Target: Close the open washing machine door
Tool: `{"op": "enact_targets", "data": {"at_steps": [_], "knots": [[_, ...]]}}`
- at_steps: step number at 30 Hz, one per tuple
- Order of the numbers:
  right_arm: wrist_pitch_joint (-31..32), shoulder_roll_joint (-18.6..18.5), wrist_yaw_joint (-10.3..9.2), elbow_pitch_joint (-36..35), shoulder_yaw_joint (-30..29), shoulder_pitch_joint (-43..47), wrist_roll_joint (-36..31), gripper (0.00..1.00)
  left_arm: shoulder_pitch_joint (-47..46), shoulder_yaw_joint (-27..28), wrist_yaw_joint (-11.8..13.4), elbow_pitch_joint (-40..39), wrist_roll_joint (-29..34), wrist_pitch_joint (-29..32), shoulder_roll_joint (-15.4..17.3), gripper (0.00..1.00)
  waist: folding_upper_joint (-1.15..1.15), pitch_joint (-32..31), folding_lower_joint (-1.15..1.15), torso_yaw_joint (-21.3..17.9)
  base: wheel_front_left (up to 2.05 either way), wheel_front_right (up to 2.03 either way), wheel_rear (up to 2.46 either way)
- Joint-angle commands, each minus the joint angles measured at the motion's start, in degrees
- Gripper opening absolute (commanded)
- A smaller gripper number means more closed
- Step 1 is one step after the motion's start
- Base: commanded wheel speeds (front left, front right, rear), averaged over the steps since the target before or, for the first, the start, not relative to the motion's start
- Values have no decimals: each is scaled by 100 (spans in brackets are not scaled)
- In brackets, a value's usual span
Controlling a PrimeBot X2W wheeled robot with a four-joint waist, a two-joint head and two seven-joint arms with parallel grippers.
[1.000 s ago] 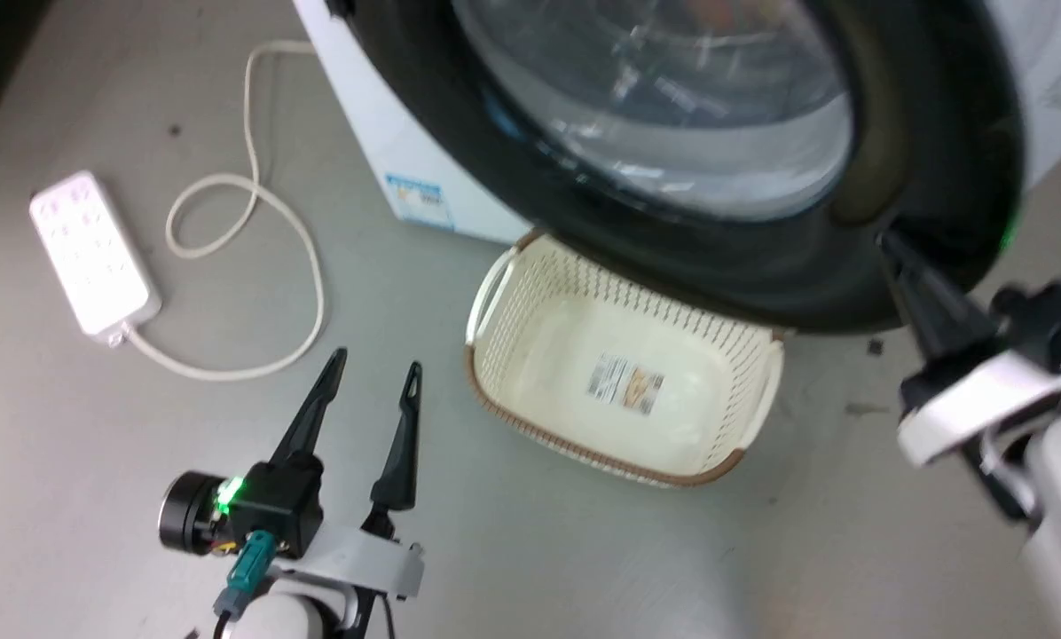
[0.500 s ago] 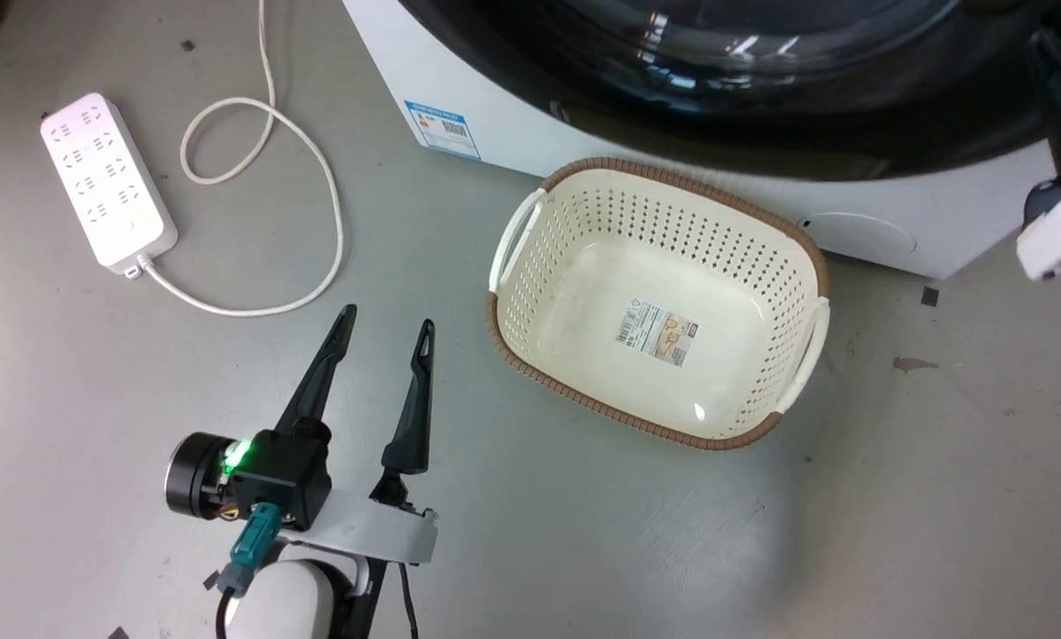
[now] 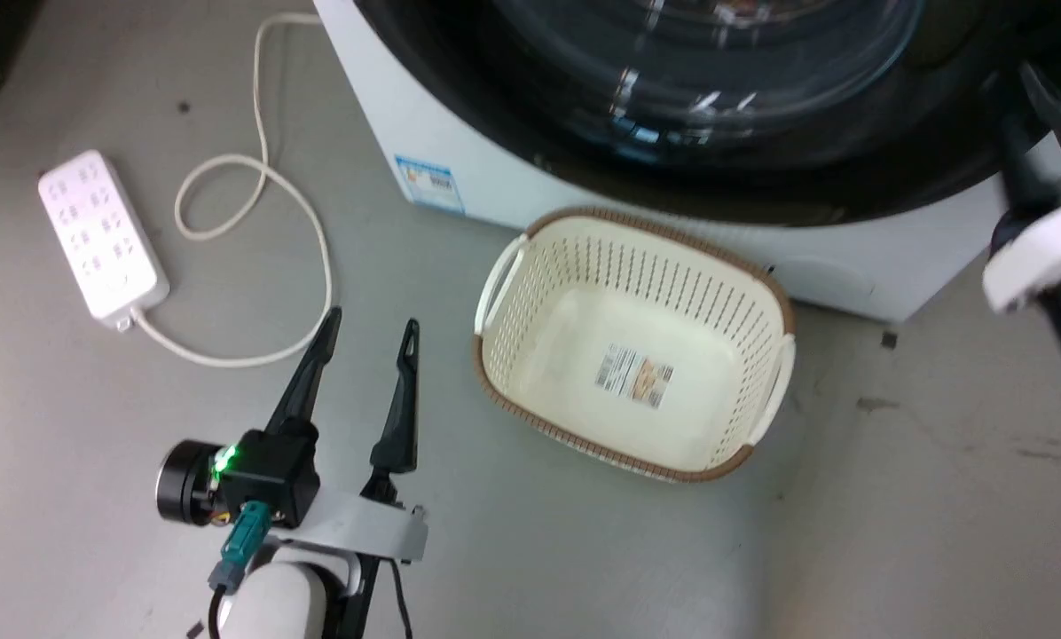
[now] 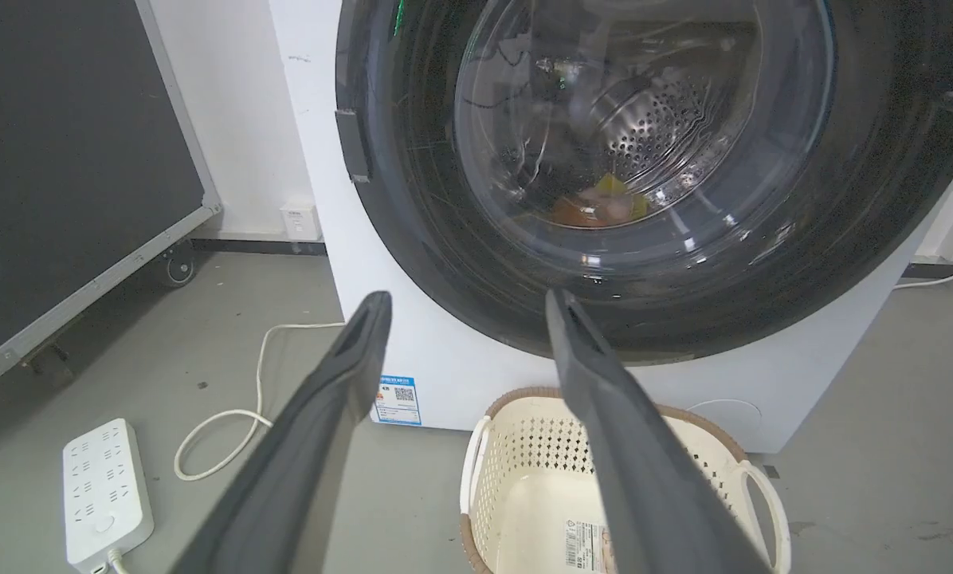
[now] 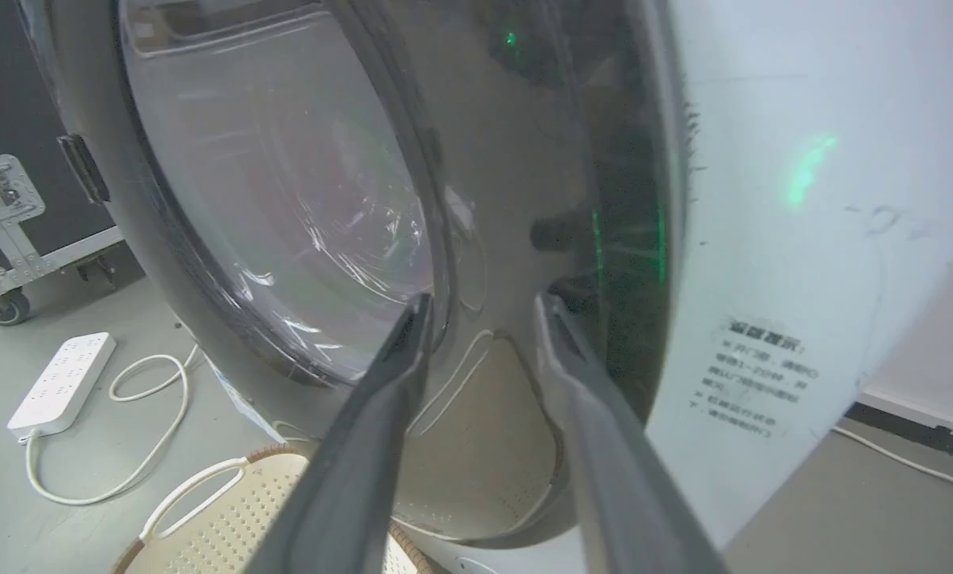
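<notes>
While beneath the washing machine door (image 4: 644,159), basket (image 3: 637,271) (cream) with label (image 3: 634,376) inside.

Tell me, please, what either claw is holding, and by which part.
Nothing: left claw hangs open above the floor, right claw open by the washing machine door.

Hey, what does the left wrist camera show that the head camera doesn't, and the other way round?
Left wrist view: through the glass of the large round black-rimmed washing machine door, the perforated steel drum with orange and yellow items inside, plus a black wheeled case at the left. Head view: the green-lit black base behind the open left pincer, and the open right pincer at the door's right edge. Both: the door, the cream perforated plastic basket and the white power strip with its looped cord.
</notes>
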Motion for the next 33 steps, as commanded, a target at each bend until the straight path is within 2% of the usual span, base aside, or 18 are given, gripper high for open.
{"op": "enact_targets", "data": {"at_steps": [1,7,14,21,26,33], "knots": [[-25,66,-37,-240,-108,474,-45,100,144,55,-8,72,-43,-25,1,100,0,-440,0,-142,0,0,0],[-26,329,-37,-987,-588,1489,-310,100,360,135,-95,259,-11,-25,1,100,0,-1024,0,-317,0,0,0],[-26,1003,-37,-2272,-1316,3130,-978,100,722,317,-181,515,-100,-25,1,100,0,-1716,0,-645,0,0,0],[-27,1782,-37,-3200,-1724,4325,-1510,100,882,451,-245,834,-118,-25,1,100,0,-1955,0,-920,0,0,0],[-27,2060,-37,-3405,-1809,4877,-1673,100,901,451,-291,1020,-57,-25,1,100,0,-2026,0,-1033,0,0,0],[-27,2149,-37,-3300,-1764,5148,-1743,100,964,479,-320,1073,-46,-25,1,100,0,-2076,0,-1109,0,0,0]]}}
